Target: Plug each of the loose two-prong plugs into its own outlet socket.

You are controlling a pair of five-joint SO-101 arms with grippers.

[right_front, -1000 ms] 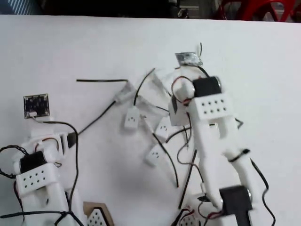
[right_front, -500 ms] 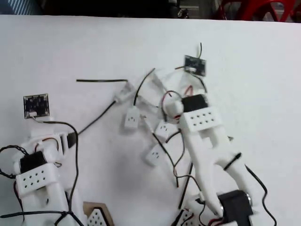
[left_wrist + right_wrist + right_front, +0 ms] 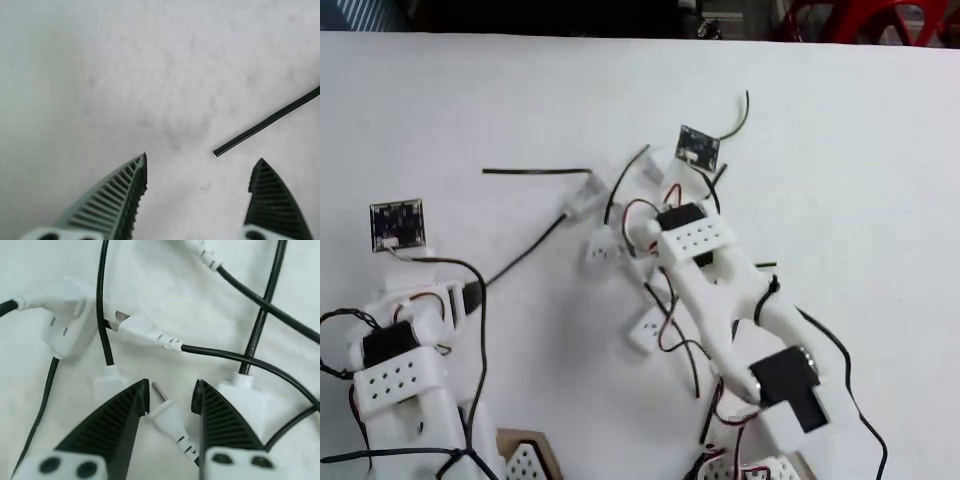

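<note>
**Right arm lines up on a loose plug.** The right end effector (image 3: pixel 171 389) hangs over the tangle at the middle of the counter (image 3: pixel 860 130). Its fingers are spread to either side of a white two-prong plug (image 3: pixel 167 421), which lies flat with its metal prongs (image 3: pixel 159 391) pointing out between the fingertips. We see nothing pinched: the jaws stand apart with the plug between them.

Near it, a white outlet socket (image 3: pixel 67 325) shows its two slots. A second plug (image 3: pixel 142 331) lies with a prong close to that socket's edge, not seated. A second socket (image 3: pixel 246 399) sits just beside the other finger, and black cables (image 3: pixel 260 327) cross among them all.

From the high view, the right arm (image 3: pixel 720 290) stretches across the cluster, with a white socket (image 3: pixel 601 250) just beside its wrist and a further socket (image 3: pixel 645 328) beside its forearm.

The left end effector (image 3: pixel 202 161) is likewise spread and holds nothing. It sits above bare counter, with a loose cable end (image 3: pixel 265 122) just beyond its tips.

We judge the step in hand to be the pick-up of a plug. One plug already appears seated in a socket, so the task looks to be partly done. The next move calls for closing on the plug's body behind the prongs and lifting it free of the crossing cables. Both prongs must then line up squarely with a socket's slots, and the sockets, lying loose, may slide unless braced.
</note>
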